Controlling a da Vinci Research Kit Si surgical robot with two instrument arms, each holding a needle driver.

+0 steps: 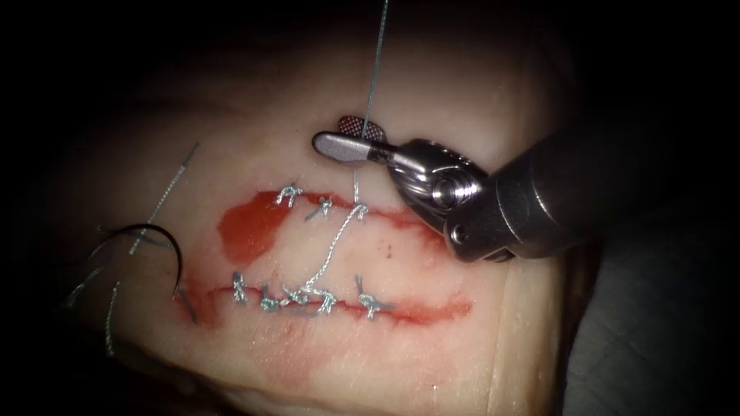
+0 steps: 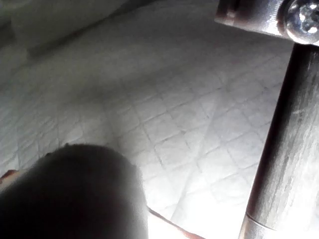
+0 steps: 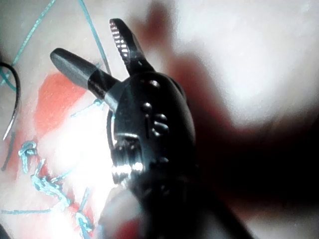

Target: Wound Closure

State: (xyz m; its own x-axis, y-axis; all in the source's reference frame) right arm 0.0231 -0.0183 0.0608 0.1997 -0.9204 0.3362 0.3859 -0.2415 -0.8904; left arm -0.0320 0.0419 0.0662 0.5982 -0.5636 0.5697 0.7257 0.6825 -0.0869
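Steel jaws of the right tool (image 1: 348, 135) stand spread apart, and we see the thread (image 1: 375, 69) running between them, taut and rising upward from the tissue (image 1: 462, 100); the jaws are not pressed on it. Just below the jaws this thread goes down across the upper cut (image 1: 339, 204) to the knots (image 1: 304, 299) on the lower cut (image 1: 416, 310). Well away from the tool, on the far left side of the cuts, we see the dark curved needle (image 1: 158, 239) lying on the tissue, held by nothing. Red fluid (image 1: 250, 227) lies beside the upper cut.

We see the left tool's shaft (image 2: 281, 149) in its wrist view, but we cannot tell the state of its jaws.
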